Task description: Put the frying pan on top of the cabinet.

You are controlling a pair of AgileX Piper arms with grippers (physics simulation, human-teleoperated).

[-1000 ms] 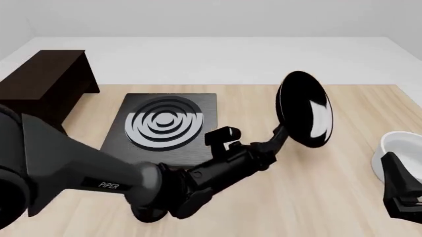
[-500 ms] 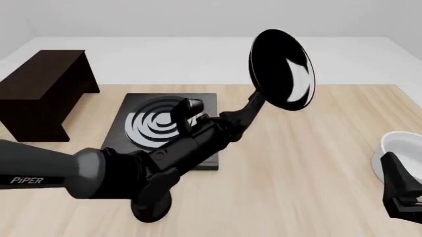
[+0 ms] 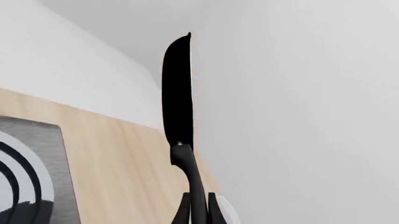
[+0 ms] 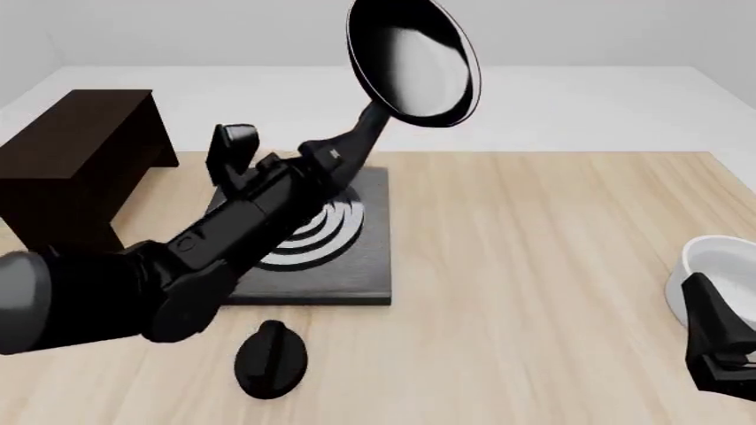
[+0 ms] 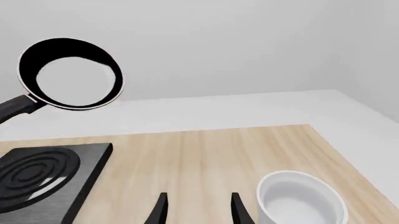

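The frying pan (image 4: 413, 62) is in the air, tilted on edge, above the far side of the stove plate. My left gripper (image 4: 335, 155) is shut on its long black handle. The left wrist view shows the pan edge-on (image 3: 177, 93), with the handle running down between my fingers (image 3: 214, 212). It also shows in the right wrist view (image 5: 70, 74). The dark brown cabinet (image 4: 77, 150) stands at the far left, left of the pan and lower, with its flat top bare. My right gripper (image 5: 198, 212) is open and empty low at the right (image 4: 721, 341).
A black stove plate with grey rings (image 4: 366, 266) lies under my left arm. A black knob-shaped dial (image 4: 272, 359) sits in front of it. A white bowl (image 4: 714, 266) stands at the right edge next to my right gripper.
My left arm has swung the pan up and to the left, from over the table's middle right to over the stove plate's far side. The right arm has not moved.
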